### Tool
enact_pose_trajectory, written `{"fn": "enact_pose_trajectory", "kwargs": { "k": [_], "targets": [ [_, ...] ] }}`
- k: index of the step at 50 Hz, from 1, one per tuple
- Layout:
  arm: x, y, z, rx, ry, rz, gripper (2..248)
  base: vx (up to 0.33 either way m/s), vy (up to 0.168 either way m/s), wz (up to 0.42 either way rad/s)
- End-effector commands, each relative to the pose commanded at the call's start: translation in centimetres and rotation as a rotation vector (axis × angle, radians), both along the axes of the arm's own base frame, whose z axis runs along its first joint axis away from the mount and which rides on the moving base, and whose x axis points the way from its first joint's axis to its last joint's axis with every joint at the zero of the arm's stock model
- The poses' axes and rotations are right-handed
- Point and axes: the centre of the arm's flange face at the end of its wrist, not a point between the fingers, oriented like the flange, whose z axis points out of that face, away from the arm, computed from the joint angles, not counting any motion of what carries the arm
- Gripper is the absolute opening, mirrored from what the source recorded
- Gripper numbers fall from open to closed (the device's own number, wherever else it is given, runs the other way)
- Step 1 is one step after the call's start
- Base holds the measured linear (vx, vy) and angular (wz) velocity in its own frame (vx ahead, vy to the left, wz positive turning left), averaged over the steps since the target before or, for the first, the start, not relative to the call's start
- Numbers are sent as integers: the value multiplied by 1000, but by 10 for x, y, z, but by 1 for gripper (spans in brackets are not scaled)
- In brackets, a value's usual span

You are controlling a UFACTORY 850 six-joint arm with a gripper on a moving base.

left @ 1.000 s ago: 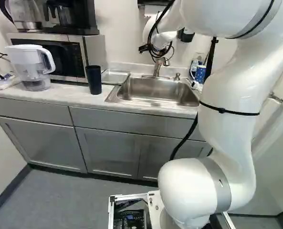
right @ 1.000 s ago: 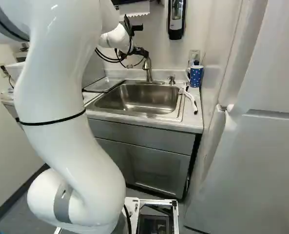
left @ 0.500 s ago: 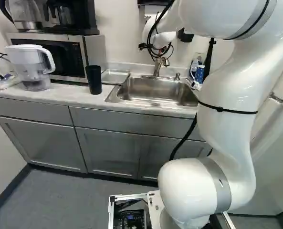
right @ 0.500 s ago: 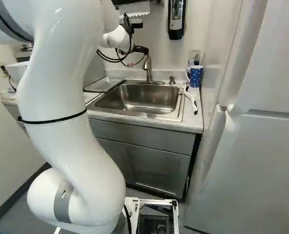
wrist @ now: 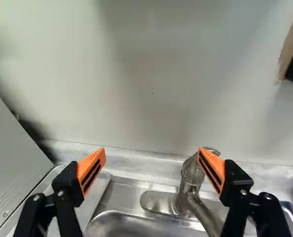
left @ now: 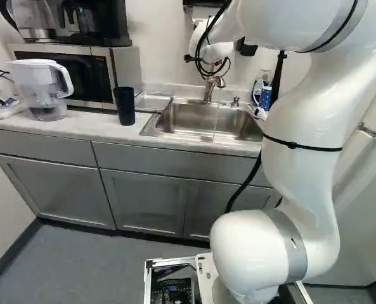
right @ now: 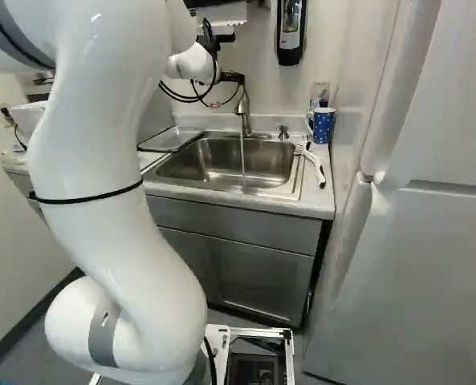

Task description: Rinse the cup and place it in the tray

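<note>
Right base view: the arm [right: 113, 144] mostly hides the gripper [right: 233, 78] (one black bit peeks out); a spotty blue cup [right: 323, 126] sits at its 4 o'clock.

Left base view: the black cup [left: 125, 106] stands at its 8 o'clock.

Wrist view: fingers [wrist: 91, 170] wide apart.

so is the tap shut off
No, a thin stream of water runs from the tap down into the sink.
</note>
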Motion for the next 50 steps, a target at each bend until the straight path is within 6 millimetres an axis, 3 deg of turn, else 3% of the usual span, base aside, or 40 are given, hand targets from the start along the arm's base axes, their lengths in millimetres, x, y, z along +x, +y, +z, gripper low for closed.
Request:
{"fn": "enact_pose_trajectory", "kwargs": {
  "k": [14, 50],
  "targets": [
    [-11, -1, 1, 0, 3, -1, 247, 0, 0, 0],
    [-78, -27, 4, 1, 17, -49, 247, 0, 0, 0]
  ]
}}
